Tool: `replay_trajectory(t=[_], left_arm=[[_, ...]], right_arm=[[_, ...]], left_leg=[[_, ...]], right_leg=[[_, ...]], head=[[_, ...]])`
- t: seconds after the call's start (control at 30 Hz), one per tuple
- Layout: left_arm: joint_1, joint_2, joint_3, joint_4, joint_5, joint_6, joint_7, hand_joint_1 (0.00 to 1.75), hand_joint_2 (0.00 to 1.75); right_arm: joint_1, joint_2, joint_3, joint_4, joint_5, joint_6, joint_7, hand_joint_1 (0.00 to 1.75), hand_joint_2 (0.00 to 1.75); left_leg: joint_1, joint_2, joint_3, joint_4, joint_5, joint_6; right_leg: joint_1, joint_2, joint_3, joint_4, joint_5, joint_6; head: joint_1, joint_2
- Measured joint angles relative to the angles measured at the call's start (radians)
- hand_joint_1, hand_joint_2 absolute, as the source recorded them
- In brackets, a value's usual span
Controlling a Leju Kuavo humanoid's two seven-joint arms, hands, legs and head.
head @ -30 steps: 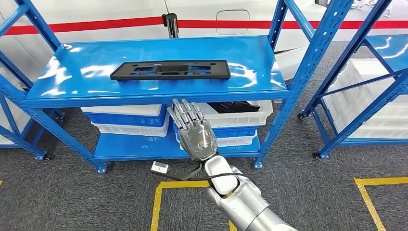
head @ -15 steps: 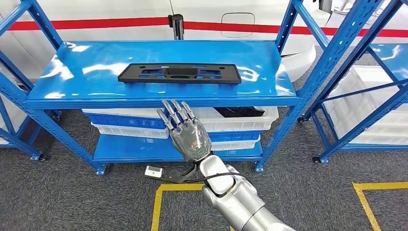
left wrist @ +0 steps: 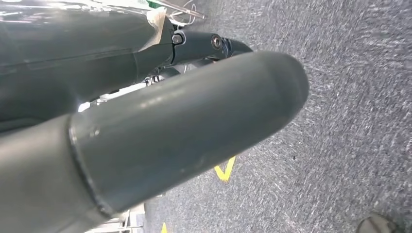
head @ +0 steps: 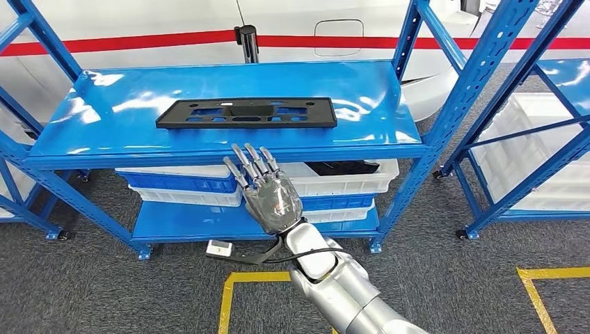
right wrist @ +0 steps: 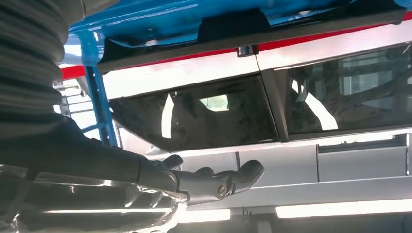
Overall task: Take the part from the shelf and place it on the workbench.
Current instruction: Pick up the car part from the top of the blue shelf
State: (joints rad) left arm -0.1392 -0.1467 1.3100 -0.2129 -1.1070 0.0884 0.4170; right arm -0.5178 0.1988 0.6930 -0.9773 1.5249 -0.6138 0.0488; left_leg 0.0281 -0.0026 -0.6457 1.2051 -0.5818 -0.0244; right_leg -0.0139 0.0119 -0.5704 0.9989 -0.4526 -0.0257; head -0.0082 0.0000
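Right hand is raised in front of the blue shelf, its fingers stretched out and spread, holding nothing. The fingertips reach up to about the front edge of the top board, just below it in the head view, and do not touch the part. From the right wrist view the same hand shows with its dark fingers extended and apart, the top face of the blue board at the upper edge of the upside-down picture.

A flat black part, long and rectangular with several cut-outs, lies on the top board of the shelf, roughly in the middle and parallel to the front edge. Below that board sit white and blue bins, stacked on the lower level; one white bin holds something dark.

Left hand appears close up in the left wrist view as a thick grey thumb over grey carpet; whether its fingers are apart or closed cannot be told.
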Motion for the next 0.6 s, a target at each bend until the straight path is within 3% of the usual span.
replay_trajectory(t=[0.03,0.07,0.1,0.17,0.23,0.37,0.43,0.5,0.57,0.6], left_arm=[[0.001,0.0,0.0,0.0,0.0,0.001,0.0,0.0,0.0],[0.001,0.0,0.0,0.0,0.0,0.002,0.0,0.0,0.0],[0.002,0.0,0.0,0.0,-0.001,0.002,0.0,0.0,0.0],[0.002,0.001,0.0,0.0,-0.004,0.002,0.0,0.0,0.0],[0.001,0.001,0.0,0.0,-0.008,0.001,0.0,0.0,0.0],[0.0,0.001,-0.001,0.0,-0.01,-0.001,0.0,0.0,0.0],[0.0,0.001,-0.001,0.0,-0.01,0.0,0.0,0.0,0.0],[0.0,0.001,-0.001,0.0,-0.01,0.003,0.0,0.0,0.0],[0.0,0.001,-0.001,0.0,-0.009,0.006,0.0,0.0,0.0],[0.0,0.001,-0.001,0.0,-0.009,0.006,0.0,0.0,0.0]], right_arm=[[0.0,0.001,0.0,0.003,0.0,0.0,0.0,0.0,1.75],[0.0,0.001,0.001,0.006,0.0,0.0,0.0,0.0,1.75],[0.0,0.001,0.001,0.009,0.0,0.0,0.0,0.0,1.75],[0.0,0.001,0.001,0.014,0.0,-0.001,0.002,0.0,1.75],[-0.001,0.001,0.001,0.016,0.0,-0.002,0.004,0.0,1.75],[-0.004,0.001,0.001,0.02,0.0,-0.004,0.007,0.0,1.75],[-0.006,0.0,0.002,0.021,0.001,-0.006,0.008,0.0,1.75],[-0.007,-0.002,0.003,0.024,0.001,-0.008,0.008,0.0,1.75],[-0.005,-0.004,0.004,0.028,0.001,-0.009,0.008,0.0,1.75],[-0.004,-0.004,0.004,0.029,0.001,-0.009,0.008,0.0,1.75]], left_leg=[[0.001,0.0,-0.036,0.053,-0.013,-0.003],[0.002,0.0,-0.06,0.077,-0.008,-0.005],[0.003,0.0,-0.064,0.063,0.018,-0.006],[0.004,0.003,-0.02,-0.059,0.102,-0.002],[0.001,0.005,0.027,-0.166,0.148,0.006],[-0.008,0.004,0.043,-0.193,0.144,0.031],[-0.006,0.005,0.051,-0.198,0.143,0.047],[-0.008,0.006,0.056,-0.198,0.137,0.059],[-0.01,0.005,0.06,-0.198,0.133,0.062],[-0.011,0.004,0.062,-0.197,0.13,0.062]], right_leg=[[0.001,0.0,0.002,0.0,-0.003,-0.002],[0.001,0.001,0.004,0.0,-0.005,-0.002],[0.001,0.002,0.008,0.001,-0.009,-0.001],[0.001,0.005,0.02,0.0,-0.017,0.004],[0.009,0.006,0.028,0.001,-0.027,0.015],[0.013,0.004,0.029,0.004,-0.041,0.037],[0.013,0.0,0.0,0.066,-0.068,0.039],[0.011,-0.002,-0.074,0.201,-0.118,0.035],[0.01,-0.002,-0.139,0.307,-0.145,0.036],[0.01,-0.002,-0.153,0.319,-0.141,0.04]], head=[[0.0,0.0],[0.0,0.0],[0.0,0.0],[-0.001,0.0],[0.0,0.0],[0.001,0.0],[0.003,0.0],[0.004,0.0],[0.004,0.0],[0.005,0.0]])
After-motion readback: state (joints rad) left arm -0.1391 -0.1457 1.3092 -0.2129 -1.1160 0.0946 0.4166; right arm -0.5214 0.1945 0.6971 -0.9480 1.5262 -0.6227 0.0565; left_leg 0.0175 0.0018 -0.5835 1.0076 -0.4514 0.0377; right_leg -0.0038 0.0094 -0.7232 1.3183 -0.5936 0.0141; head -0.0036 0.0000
